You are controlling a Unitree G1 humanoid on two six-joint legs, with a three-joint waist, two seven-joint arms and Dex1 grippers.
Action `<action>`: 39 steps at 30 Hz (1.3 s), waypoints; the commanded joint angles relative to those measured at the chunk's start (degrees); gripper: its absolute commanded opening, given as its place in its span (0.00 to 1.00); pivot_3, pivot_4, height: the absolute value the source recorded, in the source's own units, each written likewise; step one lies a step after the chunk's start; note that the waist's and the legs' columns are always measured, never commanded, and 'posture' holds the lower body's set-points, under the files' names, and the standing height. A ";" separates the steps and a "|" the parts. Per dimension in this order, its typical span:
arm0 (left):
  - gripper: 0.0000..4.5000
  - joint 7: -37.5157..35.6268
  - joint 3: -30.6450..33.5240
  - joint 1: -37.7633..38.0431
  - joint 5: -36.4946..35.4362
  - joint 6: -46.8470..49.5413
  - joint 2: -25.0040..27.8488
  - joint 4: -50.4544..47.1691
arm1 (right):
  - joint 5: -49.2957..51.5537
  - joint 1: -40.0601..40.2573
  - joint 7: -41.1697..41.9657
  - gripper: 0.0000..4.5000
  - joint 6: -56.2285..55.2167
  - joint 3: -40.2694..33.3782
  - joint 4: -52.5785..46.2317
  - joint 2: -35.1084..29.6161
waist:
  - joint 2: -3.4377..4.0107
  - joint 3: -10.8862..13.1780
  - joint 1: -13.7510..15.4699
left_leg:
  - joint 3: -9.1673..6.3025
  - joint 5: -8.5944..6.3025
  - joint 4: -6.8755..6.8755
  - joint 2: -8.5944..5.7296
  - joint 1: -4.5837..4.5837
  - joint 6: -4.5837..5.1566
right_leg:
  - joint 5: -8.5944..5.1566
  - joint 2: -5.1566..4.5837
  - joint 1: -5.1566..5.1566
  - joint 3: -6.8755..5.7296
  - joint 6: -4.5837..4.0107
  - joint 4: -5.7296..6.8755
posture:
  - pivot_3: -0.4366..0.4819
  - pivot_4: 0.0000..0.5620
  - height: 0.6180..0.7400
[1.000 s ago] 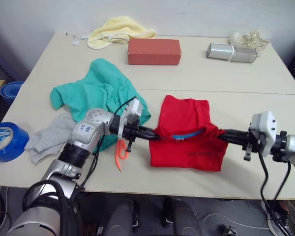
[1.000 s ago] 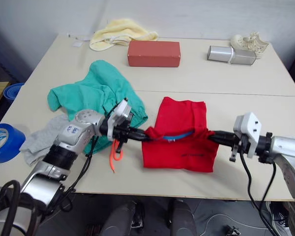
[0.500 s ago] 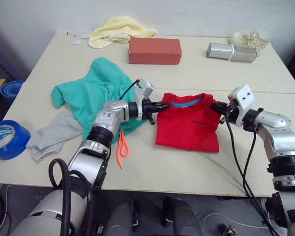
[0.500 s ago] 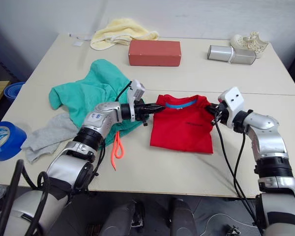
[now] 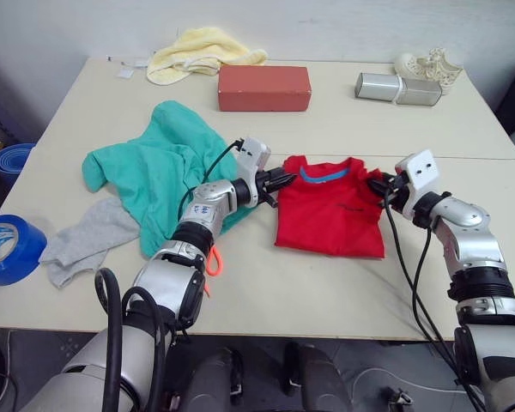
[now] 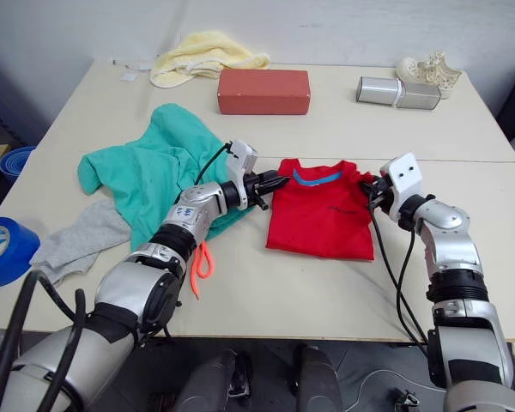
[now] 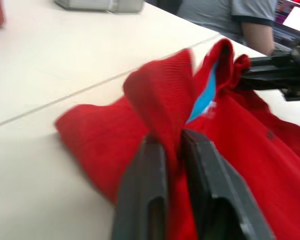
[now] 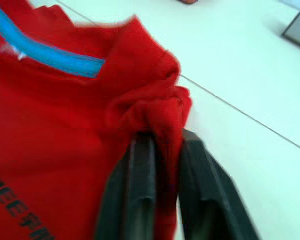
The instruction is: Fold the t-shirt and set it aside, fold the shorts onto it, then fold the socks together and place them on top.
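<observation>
The red t-shirt [image 5: 333, 208] lies folded in the middle of the table, blue collar band at its far edge. My left gripper [image 5: 282, 178] is shut on the shirt's far left corner; the left wrist view shows red cloth [image 7: 160, 100] pinched between the fingers. My right gripper [image 5: 379, 184] is shut on the far right corner, with a red bunch [image 8: 157, 107] between its fingers. The teal shorts [image 5: 161, 166] lie crumpled to the left, an orange drawstring [image 6: 196, 261] trailing toward the front. The grey socks [image 5: 87, 240] lie at the front left, beside the shorts.
A red brick-shaped block [image 5: 264, 87], a pale yellow cloth [image 5: 193, 51], a silver box [image 5: 396, 88] and a white ornament [image 5: 431, 63] sit along the far side. A blue tape roll [image 5: 9, 247] lies at the left edge. A person [image 7: 250, 20] sits beyond the table.
Both grippers carried the shirt's collar edge away from me and down, folding it over; the collar now lies at the far edge. In the last half second they settled slightly.
</observation>
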 commanded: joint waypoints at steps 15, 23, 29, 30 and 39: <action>0.99 -28.37 -3.05 17.03 -4.41 -16.00 13.07 -33.36 | 14.16 22.23 22.31 1.00 -1.63 -6.14 -32.92 -11.30 | 0.11 -0.04 0.00 | 0.02 -0.05 -0.07 0.05 0.08 -0.09 | -0.01 0.04 0.00 0.15 -0.01 -0.04 | 0.48 0.27 1.00; 0.99 -40.20 -4.32 30.84 -12.93 -2.22 22.38 -53.33 | 3.99 29.85 20.70 1.00 -1.36 6.41 -41.49 -8.29 | 0.07 -0.01 -0.15 | -0.02 -0.26 0.04 0.14 0.25 -0.41 | -0.07 -0.01 0.06 0.53 -0.17 -0.01 | 0.48 0.27 1.00; 0.99 -41.11 -4.27 36.76 -12.73 -0.88 26.18 -59.16 | -4.54 22.96 13.36 1.00 -2.62 10.18 -33.60 -3.49 | 0.10 -0.01 0.01 | -0.03 -0.29 0.03 0.09 0.25 -0.47 | -0.08 -0.09 0.01 0.59 -0.21 0.02 | 0.48 0.27 1.00; 0.99 -41.00 -4.16 37.62 -12.73 -0.66 26.57 -59.81 | -5.77 22.10 12.73 1.00 -2.57 10.72 -32.30 -3.20 | 0.09 -0.01 0.01 | -0.04 -0.29 0.03 0.09 0.23 -0.48 | -0.09 -0.09 -0.01 0.58 -0.23 0.02 | 0.48 0.27 1.00; 1.00 -38.49 -2.90 40.12 -12.76 0.73 28.06 -61.53 | -7.12 20.84 14.77 0.33 -6.50 12.92 -30.19 -3.34 | 0.10 -0.01 -0.11 | -0.08 -0.24 0.02 0.14 0.25 -0.39 | -0.15 -0.05 0.02 0.51 -0.33 0.04 | 0.48 0.27 1.00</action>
